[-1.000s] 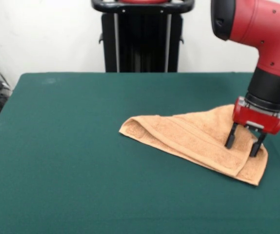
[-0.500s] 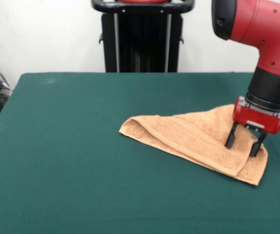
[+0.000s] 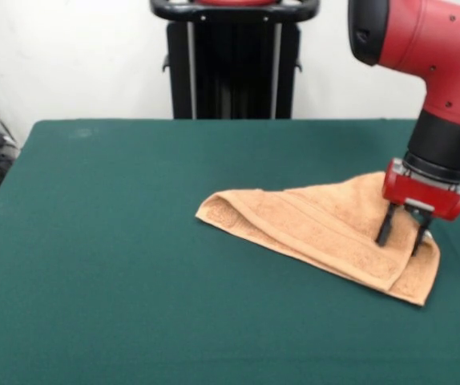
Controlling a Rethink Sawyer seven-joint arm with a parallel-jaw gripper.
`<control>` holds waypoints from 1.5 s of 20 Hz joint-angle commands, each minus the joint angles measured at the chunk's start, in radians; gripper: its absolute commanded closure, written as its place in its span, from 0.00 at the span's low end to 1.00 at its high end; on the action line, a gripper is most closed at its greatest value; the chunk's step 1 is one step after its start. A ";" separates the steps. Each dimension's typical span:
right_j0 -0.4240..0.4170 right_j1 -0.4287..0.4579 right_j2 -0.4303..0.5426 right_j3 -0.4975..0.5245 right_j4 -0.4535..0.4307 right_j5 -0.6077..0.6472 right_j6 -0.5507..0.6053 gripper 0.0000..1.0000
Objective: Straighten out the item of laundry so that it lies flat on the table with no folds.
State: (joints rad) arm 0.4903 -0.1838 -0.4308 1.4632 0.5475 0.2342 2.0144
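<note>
Gripper down on the towel's right end, towel folded over on the green table.

From the front, the only view here: the towel [image 3: 318,228] lies doubled into a long wedge on the table [image 3: 118,265], its long axis running from a point at the left down to the right. The gripper [image 3: 401,237] stands on that right end, fingers apart and not pinching the cloth. Nearly all the towel stretches leftward from it.
</note>
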 commanded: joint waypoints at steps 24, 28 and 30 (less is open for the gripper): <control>-0.106 -0.170 0.182 0.272 -0.087 -0.096 0.138 1.00; -0.123 -0.212 0.187 0.298 -0.108 -0.081 0.131 1.00; -0.126 -0.219 0.196 0.309 -0.119 -0.091 0.140 1.00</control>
State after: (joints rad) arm 0.3861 -0.3604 -0.3940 1.6238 0.4788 0.1793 2.0144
